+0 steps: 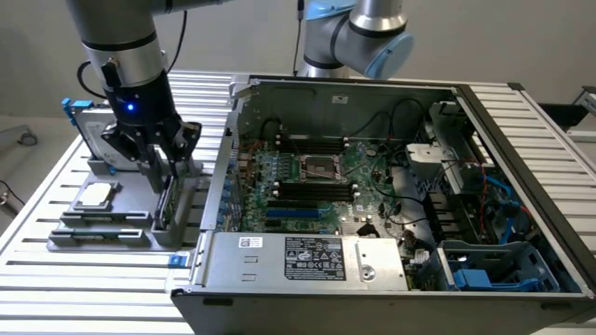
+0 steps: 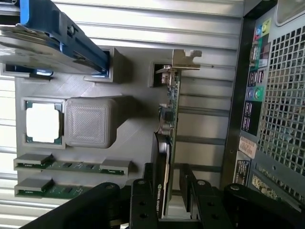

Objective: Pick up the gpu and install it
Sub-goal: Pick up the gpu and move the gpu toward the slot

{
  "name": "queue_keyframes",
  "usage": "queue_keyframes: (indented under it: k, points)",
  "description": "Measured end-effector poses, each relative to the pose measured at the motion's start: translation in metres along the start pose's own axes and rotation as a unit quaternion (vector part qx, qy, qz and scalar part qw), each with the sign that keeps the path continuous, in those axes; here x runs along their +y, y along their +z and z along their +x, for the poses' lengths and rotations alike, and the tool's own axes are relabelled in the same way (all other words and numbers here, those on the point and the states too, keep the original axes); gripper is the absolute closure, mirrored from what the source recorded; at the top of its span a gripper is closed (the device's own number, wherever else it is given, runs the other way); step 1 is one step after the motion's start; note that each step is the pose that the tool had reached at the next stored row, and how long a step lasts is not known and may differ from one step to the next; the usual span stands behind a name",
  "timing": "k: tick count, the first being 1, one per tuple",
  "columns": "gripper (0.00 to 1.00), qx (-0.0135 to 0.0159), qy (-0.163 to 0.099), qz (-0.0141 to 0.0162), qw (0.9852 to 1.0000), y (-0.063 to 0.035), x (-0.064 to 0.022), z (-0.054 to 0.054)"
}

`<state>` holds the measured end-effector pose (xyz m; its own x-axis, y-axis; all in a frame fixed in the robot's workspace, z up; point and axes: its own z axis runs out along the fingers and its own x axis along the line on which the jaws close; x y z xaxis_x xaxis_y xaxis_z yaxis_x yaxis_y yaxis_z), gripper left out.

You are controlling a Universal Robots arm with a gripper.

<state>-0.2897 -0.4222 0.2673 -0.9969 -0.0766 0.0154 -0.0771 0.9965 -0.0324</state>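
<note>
The gpu (image 2: 172, 114) stands on edge in a slot of the grey parts holder (image 2: 131, 102), its silver bracket at one end and its black shroud at the other. My gripper (image 2: 167, 171) is open and straddles the shroud end, one finger on each side of the card, with a narrow gap visible on the circuit board side. In the exterior view the gripper (image 1: 160, 173) hangs straight down over the gpu (image 1: 166, 202), at the holder's (image 1: 102, 236) side nearest the open computer case (image 1: 521, 139).
On the holder lie a square silver processor chip (image 1: 98, 195), memory sticks (image 2: 71, 167) and a hard drive in a blue-edged frame (image 1: 88, 122). The motherboard (image 1: 317, 183) is exposed inside the case. Another robot arm (image 1: 359, 35) stands behind the case.
</note>
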Motion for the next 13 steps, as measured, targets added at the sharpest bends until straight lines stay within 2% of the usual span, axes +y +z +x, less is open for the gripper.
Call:
queue_keyframes:
  k: [11, 13]
  points:
    - [0.64, 0.0007, 0.016, -0.0003, 0.9999, 0.0197, 0.0006, 0.000]
    - [0.64, 0.0012, 0.019, -0.0012, 0.9998, 0.0212, 0.0007, 0.000]
